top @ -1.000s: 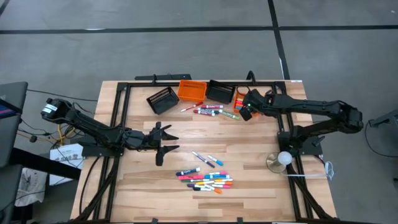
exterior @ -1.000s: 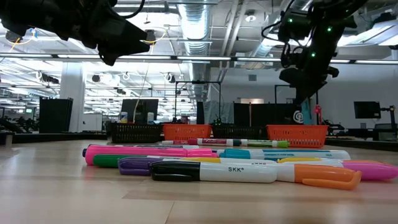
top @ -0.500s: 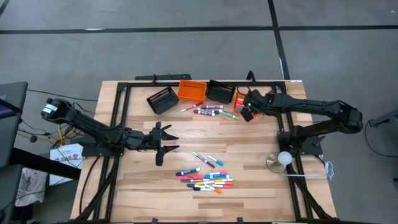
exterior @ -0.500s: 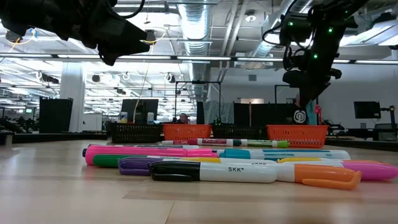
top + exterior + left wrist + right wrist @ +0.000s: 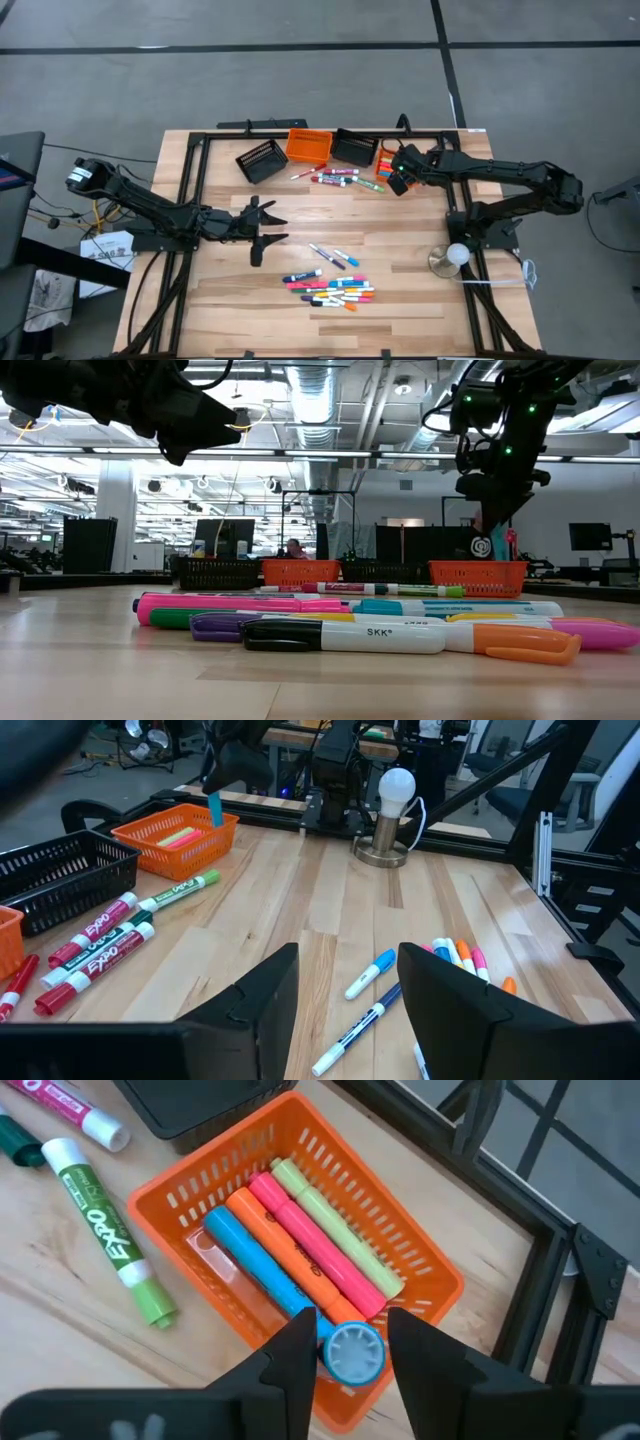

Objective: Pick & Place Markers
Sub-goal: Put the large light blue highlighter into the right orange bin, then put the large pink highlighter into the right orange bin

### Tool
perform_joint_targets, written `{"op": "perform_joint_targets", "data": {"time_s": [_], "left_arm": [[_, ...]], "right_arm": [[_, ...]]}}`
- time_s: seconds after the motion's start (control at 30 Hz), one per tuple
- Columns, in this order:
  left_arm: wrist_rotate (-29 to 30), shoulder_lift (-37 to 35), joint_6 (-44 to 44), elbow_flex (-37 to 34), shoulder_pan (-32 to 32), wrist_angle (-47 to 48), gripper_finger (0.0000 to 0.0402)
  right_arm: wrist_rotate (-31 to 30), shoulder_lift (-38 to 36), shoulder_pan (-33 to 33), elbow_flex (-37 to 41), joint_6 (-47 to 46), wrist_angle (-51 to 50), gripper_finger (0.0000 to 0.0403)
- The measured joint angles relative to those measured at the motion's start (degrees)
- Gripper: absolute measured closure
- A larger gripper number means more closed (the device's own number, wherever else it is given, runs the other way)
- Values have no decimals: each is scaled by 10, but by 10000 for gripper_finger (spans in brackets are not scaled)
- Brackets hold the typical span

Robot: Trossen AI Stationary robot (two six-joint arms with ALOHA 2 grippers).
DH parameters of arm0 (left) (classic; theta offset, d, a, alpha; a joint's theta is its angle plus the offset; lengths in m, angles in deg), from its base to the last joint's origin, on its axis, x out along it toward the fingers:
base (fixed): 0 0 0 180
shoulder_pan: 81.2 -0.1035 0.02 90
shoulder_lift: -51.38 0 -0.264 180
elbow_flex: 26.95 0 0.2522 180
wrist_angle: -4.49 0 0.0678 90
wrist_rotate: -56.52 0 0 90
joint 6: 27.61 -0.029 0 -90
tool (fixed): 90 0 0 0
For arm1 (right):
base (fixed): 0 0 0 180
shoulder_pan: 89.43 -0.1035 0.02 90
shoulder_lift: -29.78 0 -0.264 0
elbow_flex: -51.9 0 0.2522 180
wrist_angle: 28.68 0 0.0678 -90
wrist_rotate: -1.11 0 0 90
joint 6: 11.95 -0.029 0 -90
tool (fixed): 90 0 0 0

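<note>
Markers (image 5: pixel 335 290) lie in two groups on the table (image 5: pixel 410 285): a dense multicoloured cluster at lower centre of the high view, and a looser row of whiteboard markers (image 5: pixel 338 178) at upper centre, just below the bins. A blue marker (image 5: pixel 352 1352) stands end-on between the fingers of the right gripper (image 5: pixel 345 1342), directly over the small orange bin (image 5: pixel 165 1205) at the upper right of the table. That bin already contains blue, orange, pink and yellow-green markers lying side by side.

Handling: each marker is judged light, rigid and smooth-barrelled, so it may roll on the wood or slip under a shallow pinch. Recommended hold is across the barrel near mid-length, clear of the cap seam. Within the dense cluster, neighbours touch, so a pick from the outer edge is judged safer.

Gripper state: the right gripper fingers sit on either side of the blue marker's cap; whether they are clamped on it or letting go cannot be told. The left gripper (image 5: pixel 345 990) hovers at centre-left of the table with its fingers spread and nothing between them.

Limits of view: in the low view the near markers hide the rest of the cluster. The blue marker's barrel is foreshortened behind its cap. Contents of the black bins (image 5: pixel 262 160) cannot be made out.
</note>
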Motion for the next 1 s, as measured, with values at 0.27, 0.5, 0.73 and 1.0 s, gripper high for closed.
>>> {"op": "perform_joint_targets", "data": {"time_s": [0.27,0.5,0.73,1.0], "left_arm": [[0,0,0,0,0,0,229],[0,0,0,0,0,0,229],[0,0,0,0,0,0,229],[0,0,0,0,0,0,229]], "right_arm": [[-2,0,0,0,0,5,241],[-2,0,0,0,2,24,183],[-2,0,-1,0,2,41,154],[-7,-6,-50,0,2,135,154]]}}
